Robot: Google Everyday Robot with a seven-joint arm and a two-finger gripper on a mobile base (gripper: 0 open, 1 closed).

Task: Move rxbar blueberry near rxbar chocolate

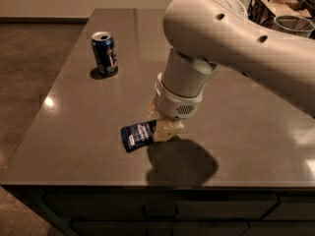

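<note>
The blueberry bar (pixel 138 134) lies flat on the table (pixel 74 132) near its near edge, a little left of centre, its dark blue wrapper skewed to the edge. The gripper (pixel 165 130) sits down at the bar's right end, touching or overlapping it; whether it pinches the wrapper or merely rests against it cannot be told. The arm (pixel 236 38) comes in from the far right, bends at a bulky elbow, and drops its wrist almost straight down, casting a dark shadow just right of the bar. A blue can (pixel 105 53) stands upright well apart, at the far left.
</note>
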